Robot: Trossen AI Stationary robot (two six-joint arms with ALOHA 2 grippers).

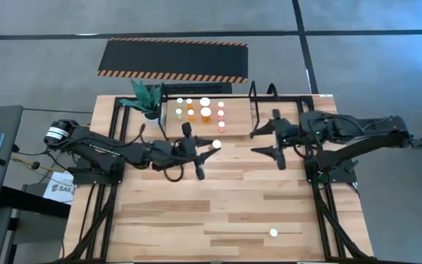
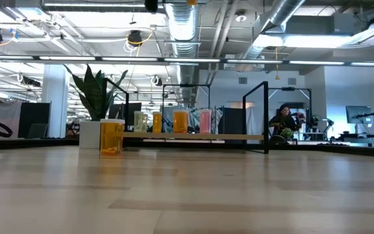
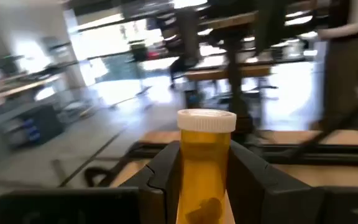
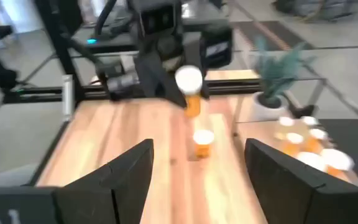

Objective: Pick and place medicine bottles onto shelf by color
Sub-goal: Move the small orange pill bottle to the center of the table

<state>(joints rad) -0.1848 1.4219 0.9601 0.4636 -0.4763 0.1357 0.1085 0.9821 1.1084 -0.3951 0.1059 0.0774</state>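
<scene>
My left gripper (image 1: 205,149) reaches from the table's left to its middle and is shut on an orange medicine bottle (image 3: 205,168) with a white cap (image 1: 216,144). My right gripper (image 1: 269,139) stands open to the right of that bottle, nothing between its fingers, and faces it (image 4: 191,93). The shelf (image 1: 239,117) lies at the far edge. On it several white-capped bottles (image 1: 200,110) stand on their bases in rows. One more orange bottle (image 4: 202,143) stands on the table below the held one. Another bottle (image 1: 273,233) stands near the table's front edge. My left gripper pinches the orange bottle's body (image 3: 205,155) between its two fingers (image 3: 166,171), below the white cap. The fingers come level from the table's left. The bottle stands upright in the hold, cap up, lifted clear of the table.
A green plant in a white pot (image 1: 149,99) stands at the shelf's left end. Black hoop uprights (image 1: 258,99) rise at the shelf's right end, close to my right gripper. A black striped mat (image 1: 174,59) lies on the floor beyond the table. Bare wood (image 1: 196,213) lies toward the front.
</scene>
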